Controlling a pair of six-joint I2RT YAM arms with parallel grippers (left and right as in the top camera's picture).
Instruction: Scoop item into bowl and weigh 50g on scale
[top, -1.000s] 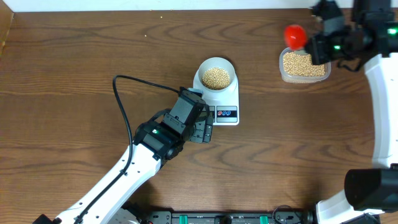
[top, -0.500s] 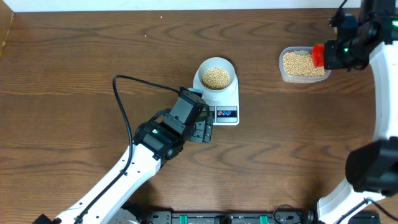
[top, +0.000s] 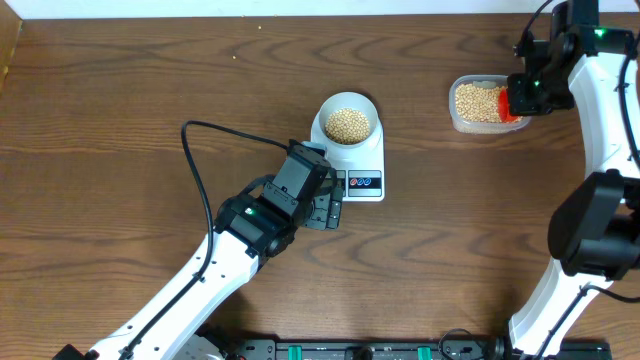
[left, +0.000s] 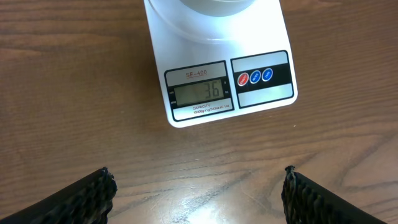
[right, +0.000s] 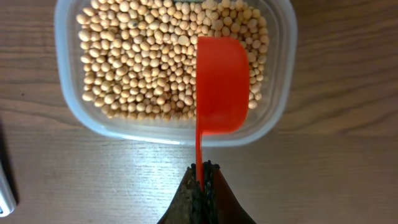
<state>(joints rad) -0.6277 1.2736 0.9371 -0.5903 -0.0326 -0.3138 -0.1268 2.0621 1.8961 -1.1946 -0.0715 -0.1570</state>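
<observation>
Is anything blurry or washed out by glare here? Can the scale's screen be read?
Left wrist view: the scale shows a sharp, legible display; a pale sheen lies on the table below it. Right wrist view: beans and red scoop are crisp. Overhead view: soft light, no harsh shadows.

We see bare tabletop (top: 420, 210) between scale (top: 365, 184) and bean container (top: 451, 105): wide passage. Near-left of scale, left arm (top: 240, 235) and cable (top: 240, 134) crowd approach. Over container's right side, red scoop (right: 222, 87) blocks entry.
</observation>
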